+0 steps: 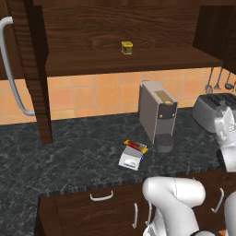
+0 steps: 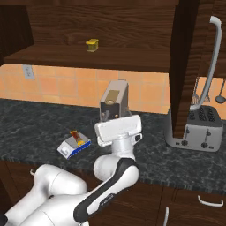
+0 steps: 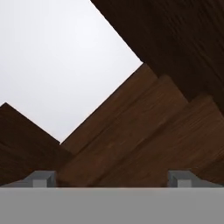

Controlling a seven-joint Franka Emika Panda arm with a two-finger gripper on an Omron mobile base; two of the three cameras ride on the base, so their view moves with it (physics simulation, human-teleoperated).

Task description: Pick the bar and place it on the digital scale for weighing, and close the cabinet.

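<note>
The bar [image 1: 135, 145] already lay across the digital scale [image 1: 130, 158] on the dark surface [image 1: 69, 152], just beside the coffee machine [image 1: 156, 115]. The tool [image 3: 113, 178] stood open and empty, pointed up at brown wood. Both cabinet doors [image 2: 185, 66] hung wide, curved handles [image 1: 11, 69] outward. I judged the risk was the arm's swing: the right door's lower edge hung close over the toaster [image 2: 194, 128], leaving little room there, and a careless sweep might clip it or nudge the scale. Open surface lay to the left.
</note>
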